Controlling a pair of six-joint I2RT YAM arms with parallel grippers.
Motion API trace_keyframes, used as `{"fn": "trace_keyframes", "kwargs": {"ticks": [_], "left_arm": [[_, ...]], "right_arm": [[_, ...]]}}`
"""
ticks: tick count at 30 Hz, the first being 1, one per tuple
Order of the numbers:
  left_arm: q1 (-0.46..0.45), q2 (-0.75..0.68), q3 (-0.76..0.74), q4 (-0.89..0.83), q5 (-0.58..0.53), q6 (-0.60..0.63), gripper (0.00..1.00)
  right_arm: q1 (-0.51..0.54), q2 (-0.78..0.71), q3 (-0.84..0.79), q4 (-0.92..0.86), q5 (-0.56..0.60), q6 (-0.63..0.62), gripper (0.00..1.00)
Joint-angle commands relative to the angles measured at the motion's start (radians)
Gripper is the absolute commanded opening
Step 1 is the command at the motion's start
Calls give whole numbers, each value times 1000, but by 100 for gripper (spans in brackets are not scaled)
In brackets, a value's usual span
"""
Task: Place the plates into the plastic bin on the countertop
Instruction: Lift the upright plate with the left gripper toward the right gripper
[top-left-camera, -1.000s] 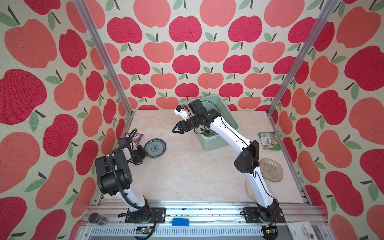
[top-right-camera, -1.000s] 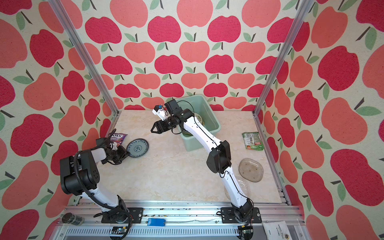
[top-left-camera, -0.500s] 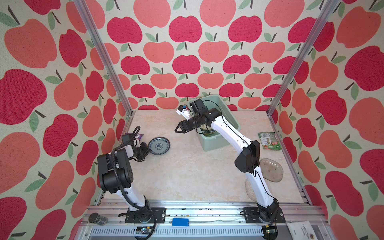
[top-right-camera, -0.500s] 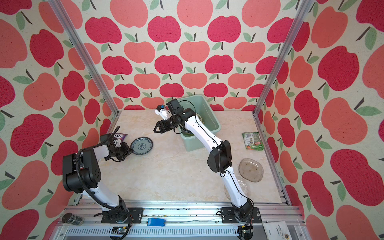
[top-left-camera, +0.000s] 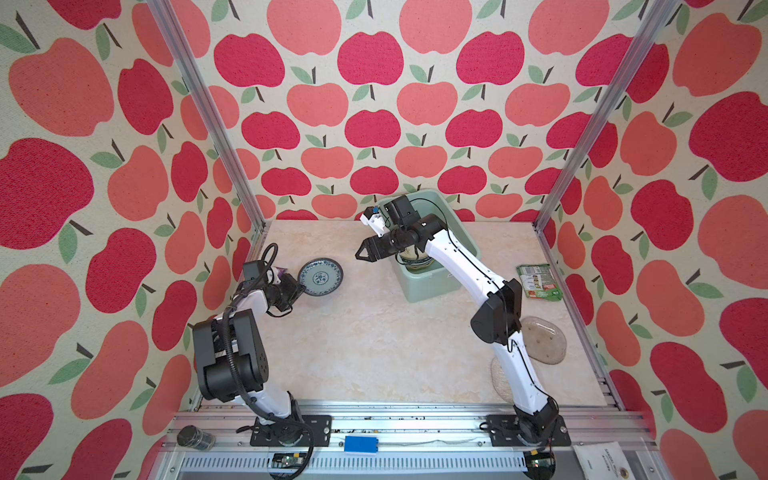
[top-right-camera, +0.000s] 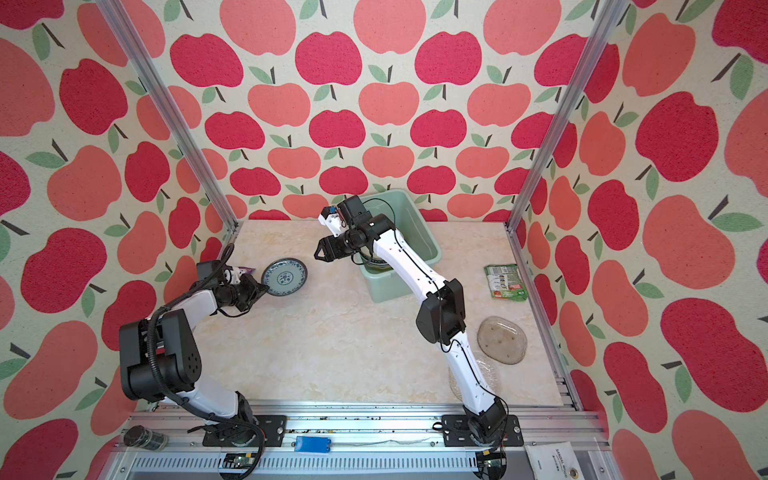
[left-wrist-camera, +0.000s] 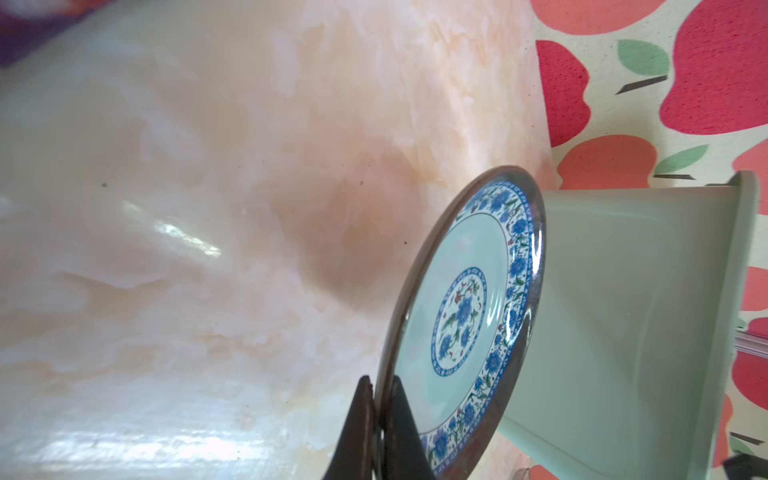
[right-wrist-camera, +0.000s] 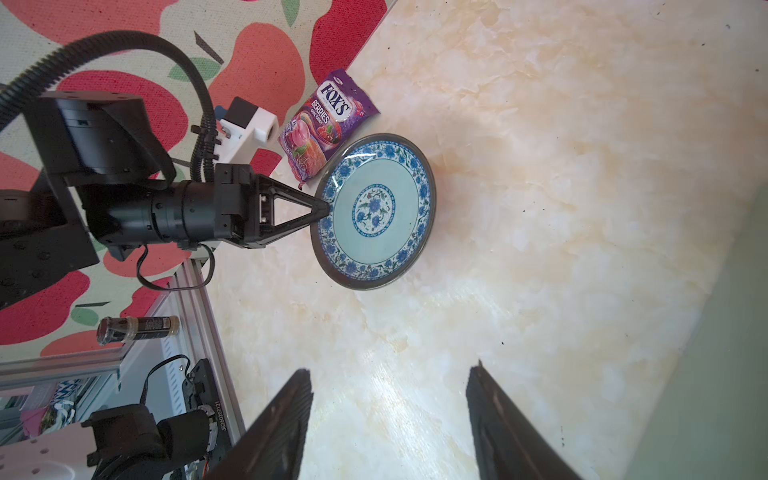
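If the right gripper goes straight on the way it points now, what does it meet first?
Probably the blue-patterned plate, held by its rim in the left gripper: the right wrist view shows it straight ahead of the open right gripper. Depth is unclear; it might pass over.

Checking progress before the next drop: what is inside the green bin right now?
A plate with a dark rim shows at the near end of the bin, maybe a stack. The right arm crosses above and covers most of the inside, so no count.
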Motion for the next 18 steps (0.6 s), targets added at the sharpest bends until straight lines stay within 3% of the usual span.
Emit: {"fn": "trace_keyframes", "kwargs": {"ticks": [1, 18], "left_arm": [[-31, -57, 1, 58, 58, -70, 0], [-117, -196, 154, 44, 170, -120, 0]], "right_arm": [[-4, 9, 5, 22, 13, 35, 63], [-57, -57, 5, 129, -46, 86, 71]]}}
